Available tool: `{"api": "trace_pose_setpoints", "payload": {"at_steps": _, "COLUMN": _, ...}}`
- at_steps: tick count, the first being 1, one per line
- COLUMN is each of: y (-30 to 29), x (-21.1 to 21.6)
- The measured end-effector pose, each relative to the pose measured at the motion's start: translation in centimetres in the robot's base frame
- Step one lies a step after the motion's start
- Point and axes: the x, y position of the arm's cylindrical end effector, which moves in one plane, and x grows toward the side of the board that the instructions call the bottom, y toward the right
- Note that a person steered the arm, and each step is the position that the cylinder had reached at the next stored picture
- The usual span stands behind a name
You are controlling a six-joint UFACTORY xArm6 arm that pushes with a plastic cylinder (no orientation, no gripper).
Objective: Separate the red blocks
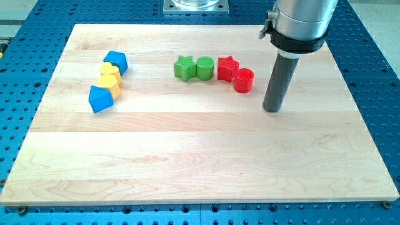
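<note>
Red star (227, 67) and red cylinder (244, 80) touch each other near the bench's (187, 156) top middle; my tip (272, 109), a plain rod end effector without jaws, rests just right of the cylinder.

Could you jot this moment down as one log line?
tip right of red cylinder | apart | red star touching cylinder | unseparated

I'm looking at a robotics lab setup: a pale wooden board (200, 162) serves as my bench, laid on a blue metal base (375, 56) drilled with a regular grid of mounting holes. A steel mounting plate (196, 5) sits at the view's top, and small bright plastic blocks lie on the wood.
</note>
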Motion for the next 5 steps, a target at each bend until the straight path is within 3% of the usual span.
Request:
{"api": "trace_pose_setpoints", "payload": {"at_steps": 3, "y": 0.5, "x": -4.1}}
{"api": "trace_pose_setpoints", "payload": {"at_steps": 4, "y": -0.5, "x": -9.8}}
{"api": "trace_pose_setpoints", "payload": {"at_steps": 5, "y": -5.9, "x": -7.2}}
